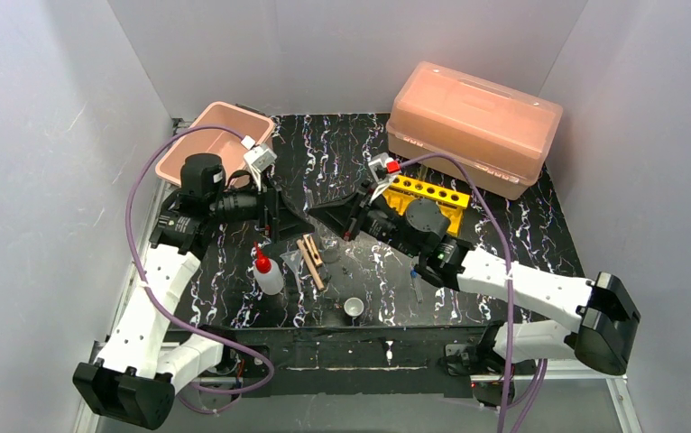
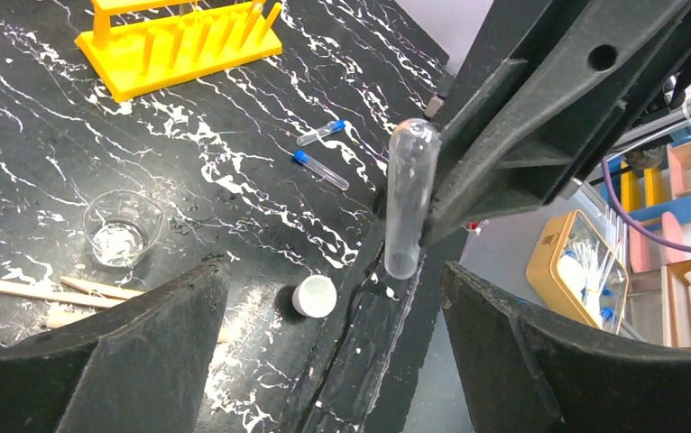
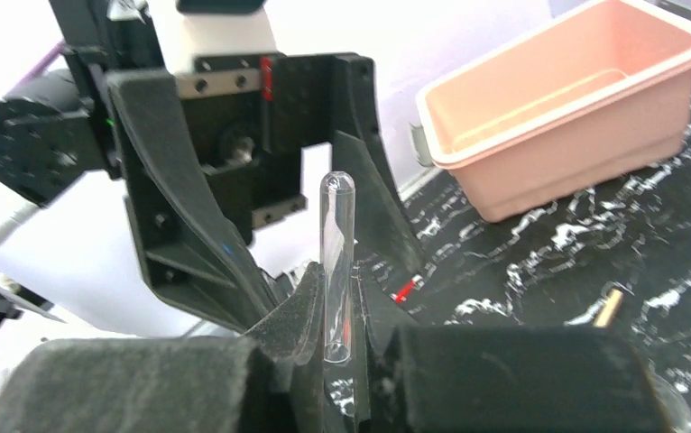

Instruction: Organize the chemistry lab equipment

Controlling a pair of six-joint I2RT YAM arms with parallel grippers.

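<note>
Since the right gripper (image 3: 337, 298) is pinching the clear test tube (image 3: 337, 244) down near one end, with the rounded end sticking up free, we read this as a handover setup. Most of the glass is left bare for the other arm to take. The tube is up in the air over the black marbled mat (image 1: 324, 162), between the two arms and well apart from the yellow holed rack (image 1: 428, 194). We can't spot a blue cap on it.

The left gripper (image 2: 333, 266) faces it with its jaws spread, one on each side of the tube. In the left wrist view neither finger touches the glass, so only the right one is carrying it.

Our guess at the why: the right arm has it rounded end up, and a rack hole wants that end going in first, so passing it across lets it get flipped.

Everything else sits on the mat:
- two blue-capped tubes (image 2: 321, 170) lying flat
- the glass beaker (image 2: 124, 230)
- the tiny white cup (image 2: 314, 296)
- the wooden clamps (image 1: 310, 257)
- the squeeze bottle (image 1: 267, 273)
</note>
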